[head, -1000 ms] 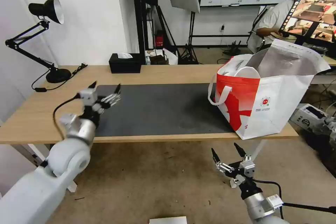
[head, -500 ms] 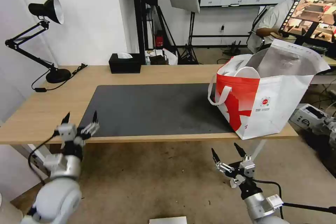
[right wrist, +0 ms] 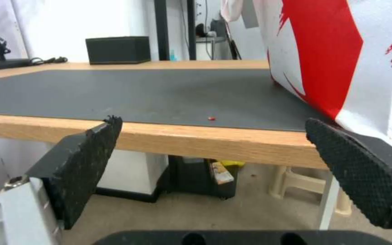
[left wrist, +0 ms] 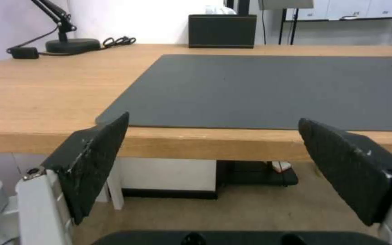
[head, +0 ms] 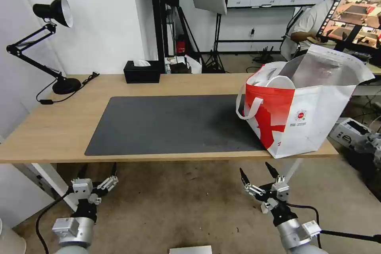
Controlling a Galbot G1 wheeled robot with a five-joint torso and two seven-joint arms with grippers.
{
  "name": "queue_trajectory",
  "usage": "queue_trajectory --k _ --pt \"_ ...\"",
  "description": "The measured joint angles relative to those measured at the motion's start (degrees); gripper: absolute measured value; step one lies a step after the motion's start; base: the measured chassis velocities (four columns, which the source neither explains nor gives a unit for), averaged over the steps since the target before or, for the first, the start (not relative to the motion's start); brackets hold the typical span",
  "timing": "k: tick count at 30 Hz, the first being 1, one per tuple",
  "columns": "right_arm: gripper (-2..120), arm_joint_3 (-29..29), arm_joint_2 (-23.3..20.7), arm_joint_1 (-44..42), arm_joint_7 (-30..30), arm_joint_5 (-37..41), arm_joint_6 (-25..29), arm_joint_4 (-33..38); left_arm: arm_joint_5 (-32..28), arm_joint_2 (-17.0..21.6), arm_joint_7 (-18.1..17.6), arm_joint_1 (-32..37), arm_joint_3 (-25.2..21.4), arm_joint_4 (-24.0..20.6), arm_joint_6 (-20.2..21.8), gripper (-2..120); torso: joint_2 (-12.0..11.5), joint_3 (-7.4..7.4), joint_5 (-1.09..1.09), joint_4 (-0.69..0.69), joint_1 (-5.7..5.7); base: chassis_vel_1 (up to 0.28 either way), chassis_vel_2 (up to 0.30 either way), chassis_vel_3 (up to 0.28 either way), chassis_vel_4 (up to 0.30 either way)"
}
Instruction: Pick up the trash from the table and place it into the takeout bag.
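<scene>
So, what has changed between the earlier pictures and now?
The left gripper, jaws open and empty, drew back from above the dark grey mat toward the robot and came down in front of the table edge. The right gripper stayed low and open, and the takeout bag kept its place at the table's right end.

Markings on the takeout bag: none legible.
A small round red logo sits on the bag's white side, with a line of tiny print just beneath it, too small to read. Red brush-like graphics cover the panel beside it; in the right wrist view they show as red shapes on white, without letters. The screen in the room behind shows pictures, no readable words.
</scene>
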Motion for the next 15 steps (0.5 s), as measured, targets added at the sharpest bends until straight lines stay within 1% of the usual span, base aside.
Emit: queue_trajectory --k 15 --pt "100 0.0 0.0 0.0 0.0 0.0 0.0 0.0 -0.1 0.1 0.0 -0.3 0.2 0.0 0.1 100 0.0 0.0 0.0 0.0 0.0 0.0 0.0 0.0 0.0"
